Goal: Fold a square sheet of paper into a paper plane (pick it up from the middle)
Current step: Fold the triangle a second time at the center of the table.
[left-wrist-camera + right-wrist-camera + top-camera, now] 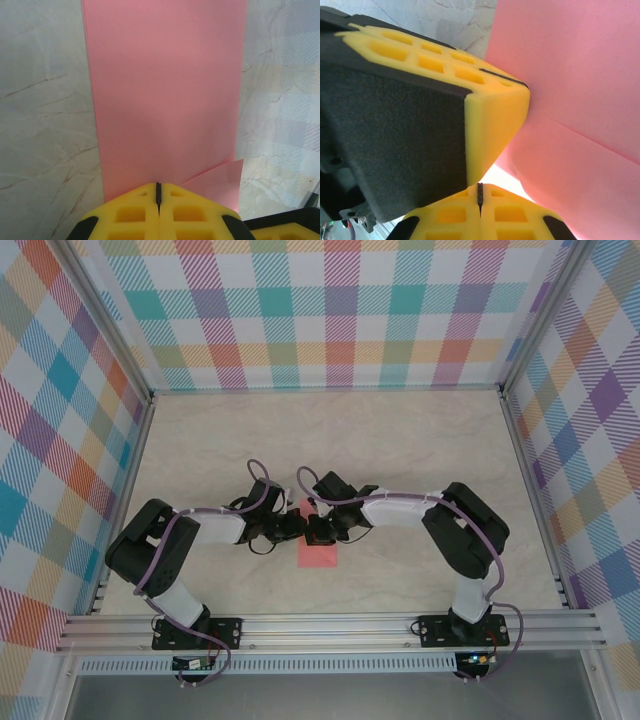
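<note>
Seen from above, my left claw and right claw meet mid-worktop over the pink paper sheet. At my left wrist, fingers pressed together, the sheet runs lengthwise straight ahead. At my right wrist, that claw too is closed, and the paper lies up and to the right.

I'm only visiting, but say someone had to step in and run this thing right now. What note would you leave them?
Left gripper: shut, tips at the paper's near edge; I can't tell if it is gripping.
Right gripper: shut, nose to nose with the left, beside the paper.
Paper: middle of the table, a narrow rectangle, one flap lifted by the left tips.
Done: seemingly a first fold.
Left: pointed nose and wings; no plane yet.
</note>
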Robot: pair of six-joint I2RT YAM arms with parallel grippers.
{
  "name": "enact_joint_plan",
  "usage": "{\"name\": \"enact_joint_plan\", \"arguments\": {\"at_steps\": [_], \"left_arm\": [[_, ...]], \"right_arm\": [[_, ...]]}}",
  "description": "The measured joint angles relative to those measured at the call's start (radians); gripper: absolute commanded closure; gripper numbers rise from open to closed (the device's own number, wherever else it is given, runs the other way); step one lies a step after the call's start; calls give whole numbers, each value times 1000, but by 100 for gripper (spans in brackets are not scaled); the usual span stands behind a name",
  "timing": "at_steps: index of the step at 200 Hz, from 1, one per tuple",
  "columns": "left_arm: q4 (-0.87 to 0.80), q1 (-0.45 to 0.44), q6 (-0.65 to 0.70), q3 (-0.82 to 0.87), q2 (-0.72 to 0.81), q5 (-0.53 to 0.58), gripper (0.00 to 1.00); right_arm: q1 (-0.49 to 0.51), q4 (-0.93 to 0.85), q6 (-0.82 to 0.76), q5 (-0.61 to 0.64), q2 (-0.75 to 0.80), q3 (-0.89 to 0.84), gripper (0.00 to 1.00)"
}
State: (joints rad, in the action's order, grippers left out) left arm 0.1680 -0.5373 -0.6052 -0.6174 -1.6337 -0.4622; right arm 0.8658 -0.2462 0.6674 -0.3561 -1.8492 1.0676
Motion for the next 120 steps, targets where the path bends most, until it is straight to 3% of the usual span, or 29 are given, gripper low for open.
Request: {"name": "enact_joint_plan", "arguments": {"at_steps": [120], "left_arm": [[16, -4, 0, 12, 4, 12, 100]], "right_arm": [[-2, 222, -2, 14, 57, -196, 100]]}}
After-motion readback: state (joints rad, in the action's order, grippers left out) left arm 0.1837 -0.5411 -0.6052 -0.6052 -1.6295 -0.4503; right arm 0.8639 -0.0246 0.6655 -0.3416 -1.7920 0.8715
